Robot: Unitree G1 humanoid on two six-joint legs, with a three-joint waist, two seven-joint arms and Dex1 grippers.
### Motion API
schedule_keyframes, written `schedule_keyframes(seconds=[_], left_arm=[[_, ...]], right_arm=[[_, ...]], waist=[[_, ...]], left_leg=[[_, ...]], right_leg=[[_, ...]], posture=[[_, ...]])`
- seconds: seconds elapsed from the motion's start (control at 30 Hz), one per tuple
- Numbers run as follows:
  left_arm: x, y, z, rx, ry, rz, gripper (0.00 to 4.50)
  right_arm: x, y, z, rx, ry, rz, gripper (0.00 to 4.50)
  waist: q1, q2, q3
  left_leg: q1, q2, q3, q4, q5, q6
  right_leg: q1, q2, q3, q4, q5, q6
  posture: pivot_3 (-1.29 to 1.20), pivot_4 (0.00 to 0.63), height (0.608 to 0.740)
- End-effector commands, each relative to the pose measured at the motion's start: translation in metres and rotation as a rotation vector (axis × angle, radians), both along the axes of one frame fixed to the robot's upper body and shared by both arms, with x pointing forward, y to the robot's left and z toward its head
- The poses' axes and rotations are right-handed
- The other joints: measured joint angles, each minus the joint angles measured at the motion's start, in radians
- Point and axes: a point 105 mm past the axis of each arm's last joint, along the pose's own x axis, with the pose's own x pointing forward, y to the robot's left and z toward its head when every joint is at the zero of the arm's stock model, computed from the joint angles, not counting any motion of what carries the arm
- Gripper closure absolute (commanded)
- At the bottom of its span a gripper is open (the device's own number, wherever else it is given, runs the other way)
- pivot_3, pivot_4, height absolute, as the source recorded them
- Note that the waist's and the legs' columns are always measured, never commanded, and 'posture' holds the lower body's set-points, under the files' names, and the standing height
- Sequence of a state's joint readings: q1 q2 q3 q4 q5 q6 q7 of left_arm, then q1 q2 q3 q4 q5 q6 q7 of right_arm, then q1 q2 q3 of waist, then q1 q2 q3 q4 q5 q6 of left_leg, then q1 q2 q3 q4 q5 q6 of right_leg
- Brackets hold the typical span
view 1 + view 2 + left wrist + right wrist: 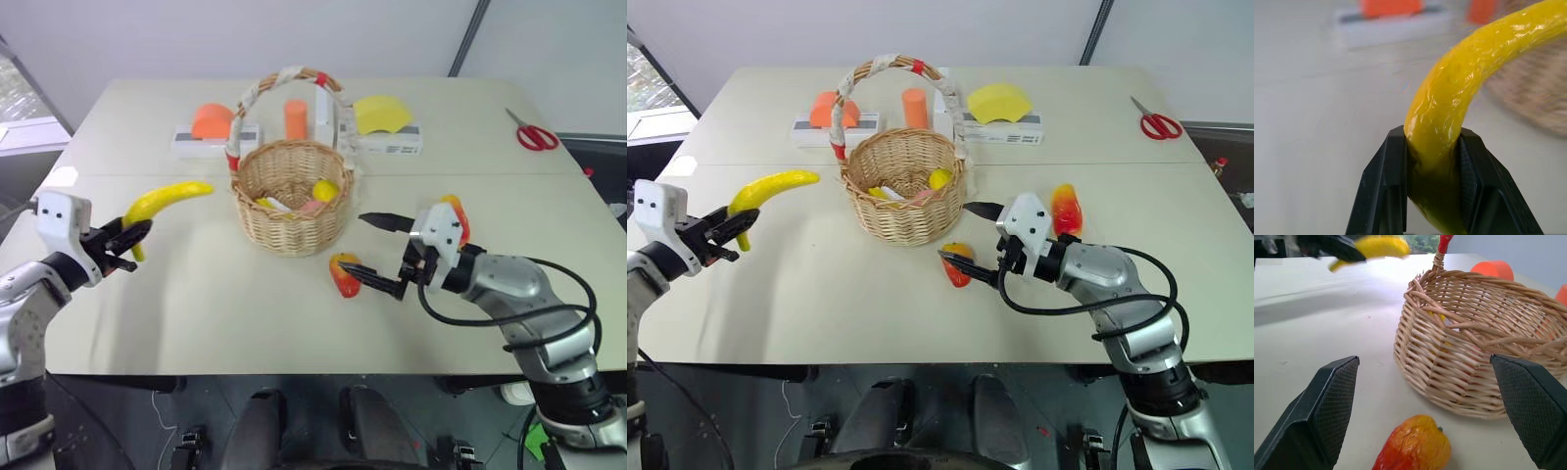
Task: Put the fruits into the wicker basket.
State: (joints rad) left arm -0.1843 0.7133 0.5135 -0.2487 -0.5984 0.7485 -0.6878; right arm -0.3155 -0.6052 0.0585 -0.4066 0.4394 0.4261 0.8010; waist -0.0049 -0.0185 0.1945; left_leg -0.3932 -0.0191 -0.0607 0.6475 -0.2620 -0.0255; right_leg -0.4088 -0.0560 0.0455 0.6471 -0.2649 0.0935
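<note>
Your left end effector is clamped on the banana near its lower end, and the long curved body sticks up and out toward the wicker basket, clear of the tabletop. In the left wrist view the two black fingers pinch the fruit from either side, so the grip looks firm, but with most of the length beyond the pinch I would expect it to swing or twist if you move sharply. Carry it across slowly and keep it high enough to pass over the woven rim. Mind the arched handle: it spans the basket side to side, so bring the banana in from the open side facing you, not through the arch. Get the free tip over the bowl first, lower until most of the fruit is inside, then let go; dropped from the rim it may tip out. Your right end effector hangs with its jaws wide apart, well above the red and yellow fruit that lies on the tabletop just in front of the basket, not closed on it. A second such fruit lies behind that arm. Hold the right side where it is until the left arm is clear.
</note>
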Motion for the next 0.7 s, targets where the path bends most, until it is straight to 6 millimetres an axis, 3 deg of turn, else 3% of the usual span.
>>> schedule_keyframes(seconds=[0.03,0.2,0.33,0.5,0.7], left_arm=[[-0.005,-0.057,0.034,0.058,-0.101,-0.195,3.73],[0.023,-0.118,0.042,0.210,-0.113,-0.247,3.73],[0.055,-0.138,0.047,0.241,-0.078,-0.183,3.73],[0.071,-0.155,0.049,0.244,-0.068,-0.203,3.73],[0.072,-0.155,0.049,0.272,-0.087,-0.234,0.85]], right_arm=[[0.002,0.005,0.011,0.013,-0.053,0.033,0.00],[0.006,0.006,0.013,0.010,-0.060,0.030,0.00],[0.006,0.006,0.012,0.002,-0.065,0.010,0.00],[0.003,0.000,0.004,-0.014,-0.038,-0.035,0.00],[0.001,-0.006,-0.013,0.006,0.109,-0.096,0.00]], waist=[[0.001,0.000,0.000],[-0.004,0.000,0.000],[-0.013,-0.001,0.000],[-0.015,-0.001,0.000],[-0.010,-0.001,0.000]], left_leg=[[0.000,0.000,0.000,0.000,0.000,0.000],[0.000,-0.002,0.000,0.000,0.000,0.000],[0.000,-0.001,0.001,0.001,0.000,0.001],[0.001,0.000,0.001,0.000,0.000,0.001],[0.001,0.001,0.001,0.001,0.001,0.000]], right_leg=[[0.001,0.000,-0.001,0.000,0.000,0.000],[0.001,0.001,-0.002,0.000,0.000,0.001],[0.000,0.006,-0.002,0.000,0.000,0.001],[-0.001,0.011,-0.001,0.002,0.000,0.000],[-0.001,0.010,-0.001,0.002,0.000,0.000]], posture=[[0.00,0.150,0.740],[0.00,0.150,0.740],[0.00,0.150,0.740],[0.00,0.150,0.740],[0.00,0.150,0.740]])
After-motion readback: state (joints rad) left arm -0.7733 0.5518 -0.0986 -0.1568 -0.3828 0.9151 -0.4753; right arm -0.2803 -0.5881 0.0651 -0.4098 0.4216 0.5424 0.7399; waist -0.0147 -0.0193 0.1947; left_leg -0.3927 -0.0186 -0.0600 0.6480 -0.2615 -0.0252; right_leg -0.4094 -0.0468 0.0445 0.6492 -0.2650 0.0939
